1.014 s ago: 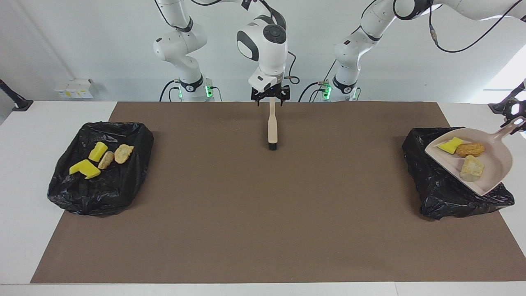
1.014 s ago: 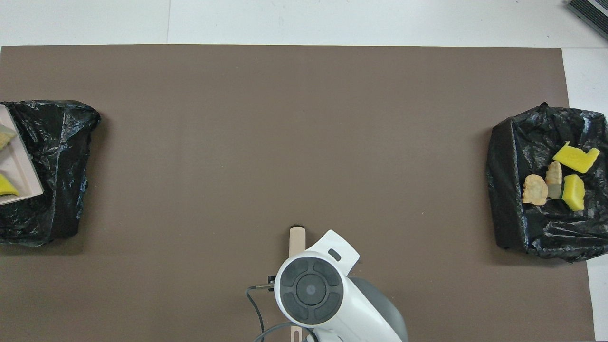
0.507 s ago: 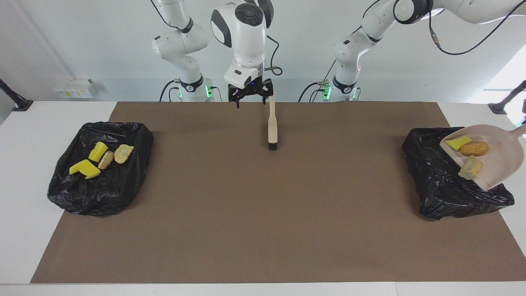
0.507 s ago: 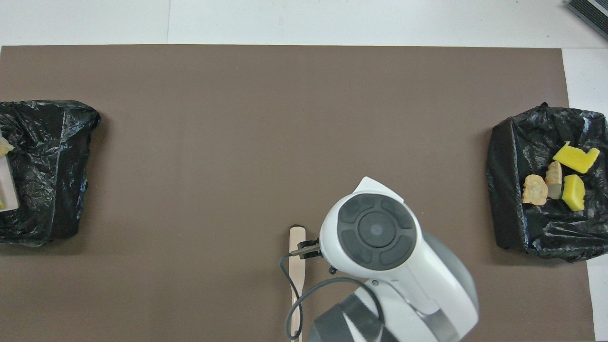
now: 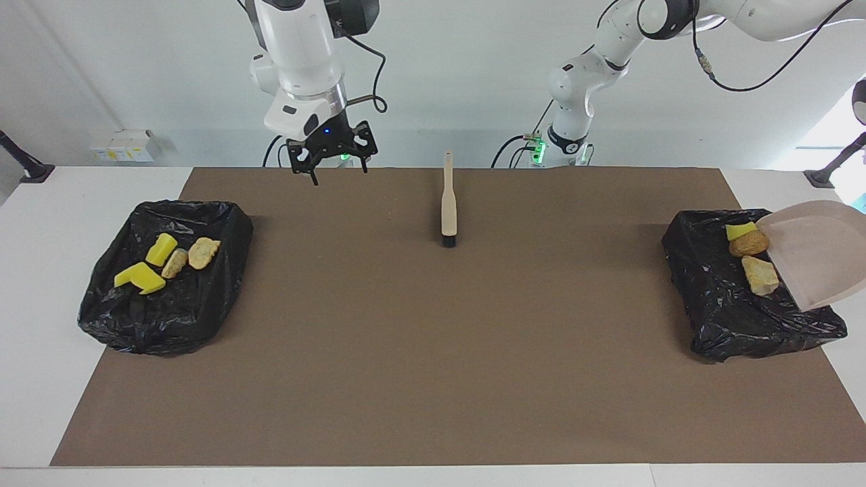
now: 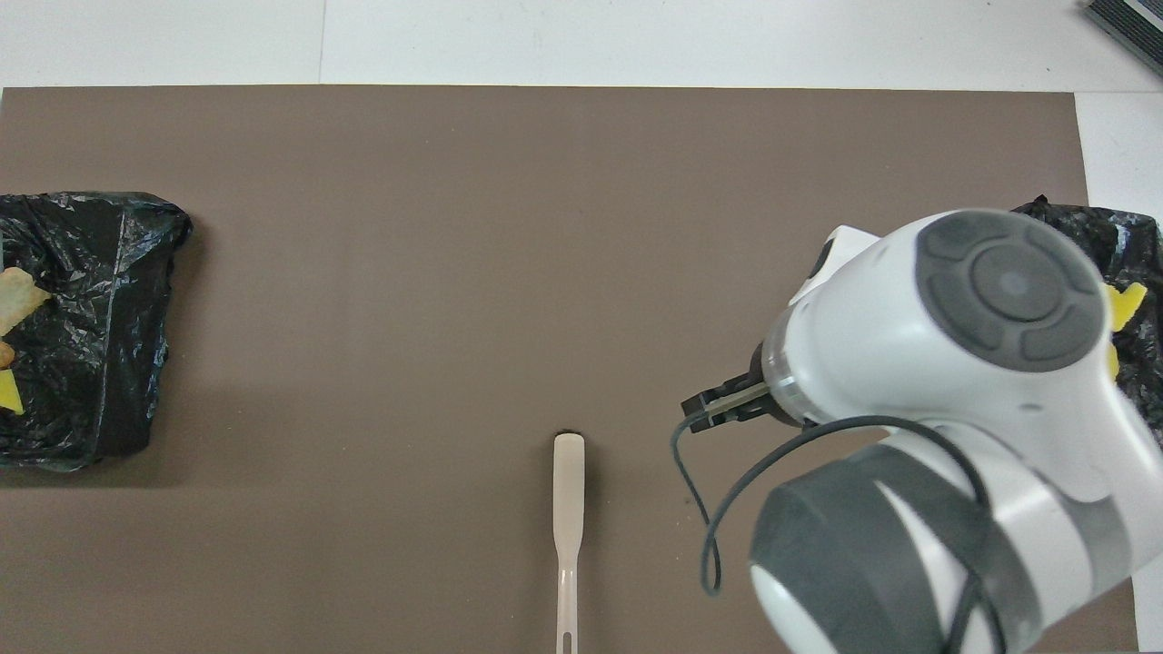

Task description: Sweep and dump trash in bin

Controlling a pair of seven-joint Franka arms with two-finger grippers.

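The beige dustpan (image 5: 822, 253) is tipped steeply over the black-bagged bin (image 5: 731, 311) at the left arm's end. Three bits of trash lie at its lip inside the bag: a yellow chunk (image 5: 739, 230), a brown lump (image 5: 749, 243) and a tan lump (image 5: 760, 276). The pan's handle and my left gripper are out of view past the frame edge. My right gripper (image 5: 336, 166) hangs open and empty above the mat's robot-side edge, toward the right arm's end. The beige brush (image 5: 448, 203) (image 6: 568, 509) lies flat on the mat with nothing touching it.
A second black-bagged bin (image 5: 135, 318) sits at the right arm's end and holds several yellow and tan bits (image 5: 161, 249). In the overhead view my right arm covers most of it. The brown mat (image 5: 433, 352) spreads between the two bins.
My right gripper drew away from the brush handle, rising toward the right arm's end. The dustpan tilted further and its three bits slid into the bin.
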